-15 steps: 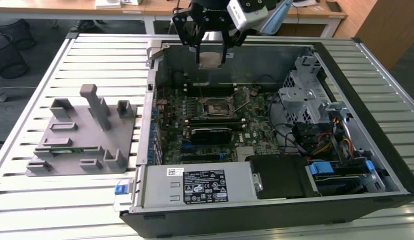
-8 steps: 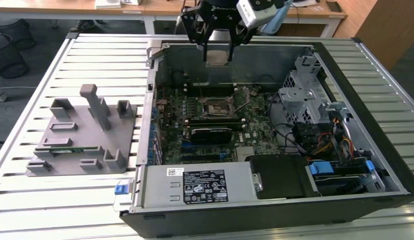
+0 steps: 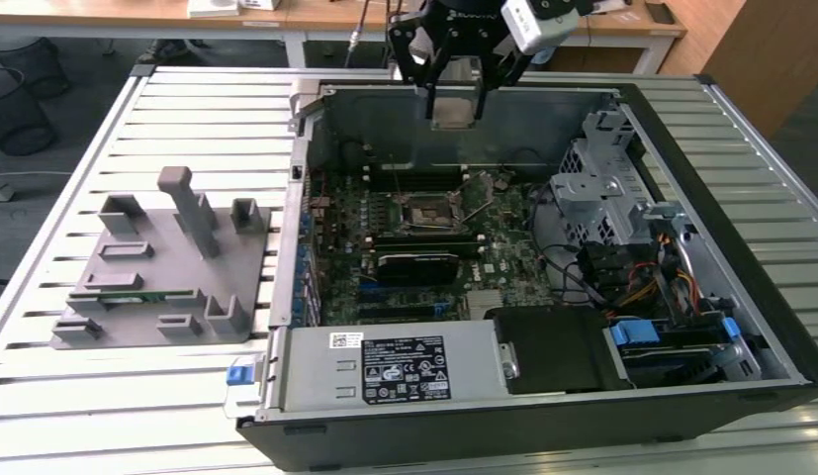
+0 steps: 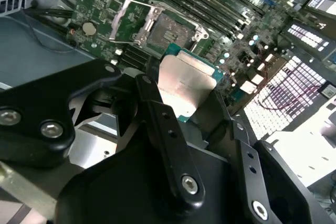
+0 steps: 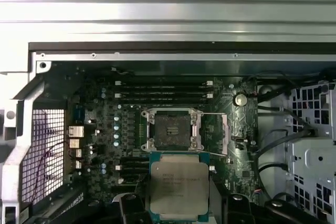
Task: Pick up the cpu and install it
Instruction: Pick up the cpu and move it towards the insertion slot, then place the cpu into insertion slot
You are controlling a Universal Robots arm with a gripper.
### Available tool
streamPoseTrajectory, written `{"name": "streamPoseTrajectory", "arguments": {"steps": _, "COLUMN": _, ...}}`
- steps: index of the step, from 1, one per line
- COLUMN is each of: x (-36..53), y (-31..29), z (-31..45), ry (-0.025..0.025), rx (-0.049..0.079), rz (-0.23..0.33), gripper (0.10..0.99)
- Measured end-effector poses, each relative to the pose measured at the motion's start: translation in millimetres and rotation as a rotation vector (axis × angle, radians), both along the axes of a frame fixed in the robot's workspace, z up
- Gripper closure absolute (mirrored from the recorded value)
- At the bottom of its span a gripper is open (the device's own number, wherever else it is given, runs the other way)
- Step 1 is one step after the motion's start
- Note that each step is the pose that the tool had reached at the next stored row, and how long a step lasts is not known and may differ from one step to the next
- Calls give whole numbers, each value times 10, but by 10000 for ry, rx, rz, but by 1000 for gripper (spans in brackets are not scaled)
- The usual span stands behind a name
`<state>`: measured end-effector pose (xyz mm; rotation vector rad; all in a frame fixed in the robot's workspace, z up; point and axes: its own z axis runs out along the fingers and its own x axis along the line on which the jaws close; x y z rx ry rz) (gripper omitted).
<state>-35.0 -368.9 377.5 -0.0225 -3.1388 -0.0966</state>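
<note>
Gripper [image 3: 458, 109] high over case [image 3: 541, 119], fingers [image 4: 163, 124] pinching cpu [image 5: 178, 187] by its edges, chip held flat; open socket [image 5: 172, 129] on board below gripper, well apart

Exterior view: off-arm, high, looking down on gripper [image 3: 455, 117] above open PC case [image 3: 514, 430]. Both wrist views sit close behind gripper and share the cpu [image 5: 178, 187] [image 4: 184, 82] and the socket [image 5: 171, 129] [image 4: 157, 24] below it.
</note>
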Motion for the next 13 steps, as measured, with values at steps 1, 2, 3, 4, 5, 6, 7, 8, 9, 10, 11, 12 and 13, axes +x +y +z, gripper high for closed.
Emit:
{"name": "streamPoseTrajectory", "arguments": {"steps": 1, "x": 30, "y": 3, "z": 0, "ry": 0, "rx": 0, "rz": -2, "gripper": 549}}
{"name": "streamPoseTrajectory", "arguments": {"steps": 2, "x": 60, "y": 6, "z": 0, "ry": 0, "rx": 0, "rz": -2, "gripper": 549}}
{"name": "streamPoseTrajectory", "arguments": {"steps": 3, "x": 91, "y": 9, "z": 0, "ry": 0, "rx": 0, "rz": 0, "gripper": 549}}
{"name": "streamPoseTrajectory", "arguments": {"steps": 4, "x": 120, "y": 11, "z": 0, "ry": 1, "rx": -1, "rz": 0, "gripper": 549}}
{"name": "streamPoseTrajectory", "arguments": {"steps": 5, "x": 144, "y": 12, "z": 1, "ry": 1, "rx": -1, "rz": -1, "gripper": 549}}
{"name": "streamPoseTrajectory", "arguments": {"steps": 6, "x": 168, "y": 12, "z": 1, "ry": 1, "rx": 0, "rz": -2, "gripper": 549}}
{"name": "streamPoseTrajectory", "arguments": {"steps": 7, "x": 189, "y": 13, "z": 0, "ry": 0, "rx": 2, "rz": 0, "gripper": 549}}
{"name": "streamPoseTrajectory", "arguments": {"steps": 8, "x": 207, "y": 13, "z": 0, "ry": 0, "rx": 2, "rz": 0, "gripper": 549}}
{"name": "streamPoseTrajectory", "arguments": {"steps": 9, "x": 218, "y": 13, "z": 0, "ry": 0, "rx": 2, "rz": 0, "gripper": 549}}
{"name": "streamPoseTrajectory", "arguments": {"steps": 10, "x": 225, "y": 13, "z": 0, "ry": 0, "rx": 1, "rz": 0, "gripper": 549}}
{"name": "streamPoseTrajectory", "arguments": {"steps": 11, "x": 229, "y": 13, "z": 0, "ry": 1, "rx": 1, "rz": 0, "gripper": 549}}
{"name": "streamPoseTrajectory", "arguments": {"steps": 12, "x": 233, "y": 13, "z": 0, "ry": 1, "rx": 1, "rz": -1, "gripper": 549}}
{"name": "streamPoseTrajectory", "arguments": {"steps": 13, "x": 235, "y": 13, "z": 0, "ry": 0, "rx": 1, "rz": -2, "gripper": 549}}
